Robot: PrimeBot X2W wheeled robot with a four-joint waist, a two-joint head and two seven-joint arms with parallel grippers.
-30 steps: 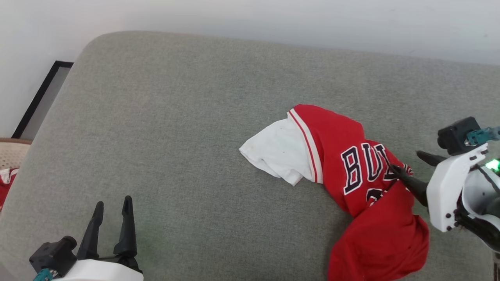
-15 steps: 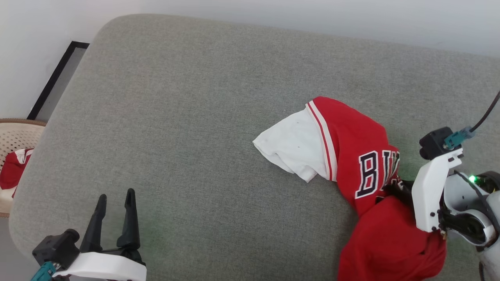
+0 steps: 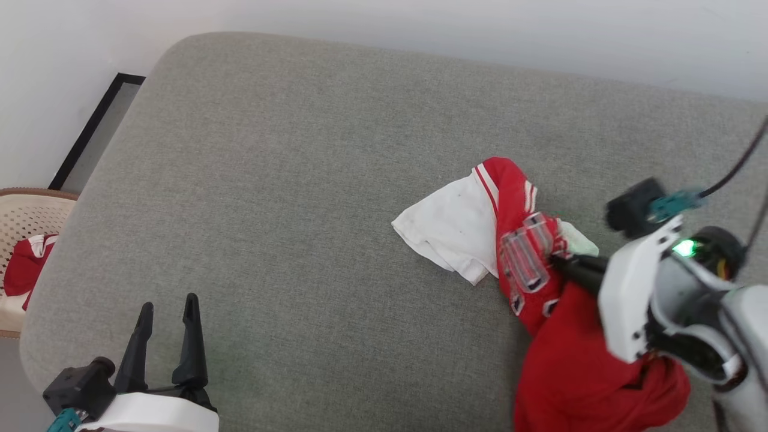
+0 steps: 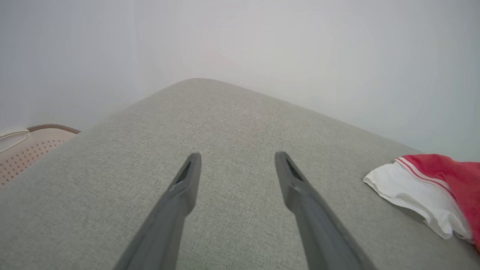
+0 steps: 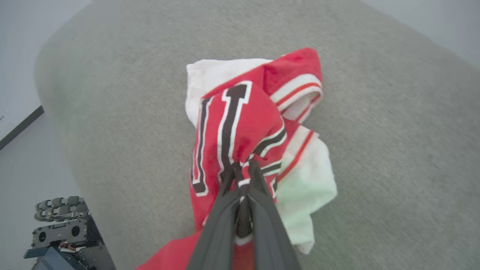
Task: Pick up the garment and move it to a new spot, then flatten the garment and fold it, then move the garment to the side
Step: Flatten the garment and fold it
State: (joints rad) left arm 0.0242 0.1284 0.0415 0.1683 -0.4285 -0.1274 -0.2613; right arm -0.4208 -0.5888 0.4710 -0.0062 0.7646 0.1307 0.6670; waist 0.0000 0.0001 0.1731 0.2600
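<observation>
R gripper (image 5: 242, 167) is pinching the garment (image 3: 456, 228) by its printed front. The garment's lying bunched at the right of the grey cushion (image 3: 300, 180), twd the near edge. L gripper (image 3: 169, 303) is hovering near-left, fingers spread, holding nothing. Task's prob. only starting: move, flatten, fold, set aside all left.

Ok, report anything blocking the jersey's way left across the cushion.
Nothing visible does. The right pincer is shut on the garment; the cushion to its left is bare, the open left pincer off at its near corner.
</observation>
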